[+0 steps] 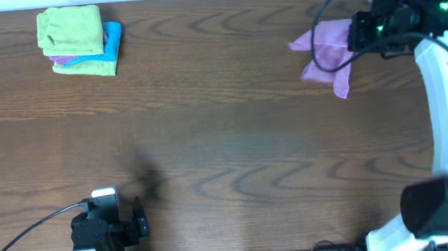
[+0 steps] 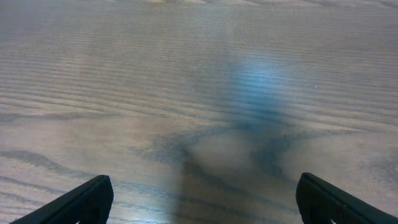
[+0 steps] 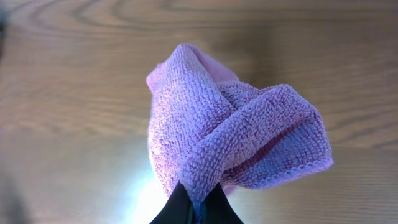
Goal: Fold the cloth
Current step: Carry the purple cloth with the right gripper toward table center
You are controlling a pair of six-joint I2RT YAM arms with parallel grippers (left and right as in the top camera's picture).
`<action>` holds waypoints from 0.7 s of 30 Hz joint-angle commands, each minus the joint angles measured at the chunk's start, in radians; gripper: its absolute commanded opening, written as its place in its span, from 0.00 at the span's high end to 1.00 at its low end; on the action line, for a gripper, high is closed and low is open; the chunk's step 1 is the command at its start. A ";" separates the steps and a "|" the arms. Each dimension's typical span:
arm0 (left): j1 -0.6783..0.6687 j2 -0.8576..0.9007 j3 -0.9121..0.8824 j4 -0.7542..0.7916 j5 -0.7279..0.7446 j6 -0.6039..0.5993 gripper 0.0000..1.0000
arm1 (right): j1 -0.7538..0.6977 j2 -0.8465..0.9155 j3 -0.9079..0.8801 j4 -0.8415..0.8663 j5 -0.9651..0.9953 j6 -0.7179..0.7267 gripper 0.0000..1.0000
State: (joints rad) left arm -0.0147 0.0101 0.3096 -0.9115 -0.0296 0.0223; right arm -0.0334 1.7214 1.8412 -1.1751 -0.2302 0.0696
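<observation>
looks barely begun: no flat spread, no crease, no tidy half anywhere on the pink cloth. sits crumpled in the upper right of the overhead frame, one bunch pinched in the closed jaws of the right gripper; touching the counter or lifted clear, cannot tell. from the right wrist, shows soft looped terry, twisted over itself, a stitched hem along the lower right edge. left to do, probably: spreading flat, smoothing, then folding over. in the left wrist view, left gripper with jaws wide open over bare wood, holding nothing, well apart from the cloth. in the upper left of the overhead frame, a stack of folded cloths.
</observation>
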 commanded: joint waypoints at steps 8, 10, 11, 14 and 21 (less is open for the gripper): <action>0.005 -0.006 -0.034 -0.031 -0.004 -0.007 0.05 | 0.220 -0.094 0.010 -0.166 -0.076 -0.014 0.98; 0.005 -0.006 -0.034 -0.031 -0.004 -0.007 0.05 | 0.266 -0.098 0.010 -0.186 -0.090 -0.010 0.98; 0.005 -0.006 -0.034 -0.031 -0.004 -0.007 0.05 | 0.296 -0.100 0.010 -0.197 -0.089 0.006 0.98; 0.005 -0.006 -0.034 -0.031 -0.004 -0.007 0.05 | 0.364 -0.106 0.010 -0.218 -0.092 0.032 0.98; 0.005 -0.006 -0.034 -0.031 -0.004 -0.007 0.05 | 0.494 -0.116 0.010 -0.230 -0.072 0.100 0.98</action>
State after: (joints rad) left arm -0.0147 0.0101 0.3096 -0.9119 -0.0296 0.0223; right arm 0.4313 1.6314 1.8412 -1.4044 -0.3069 0.1238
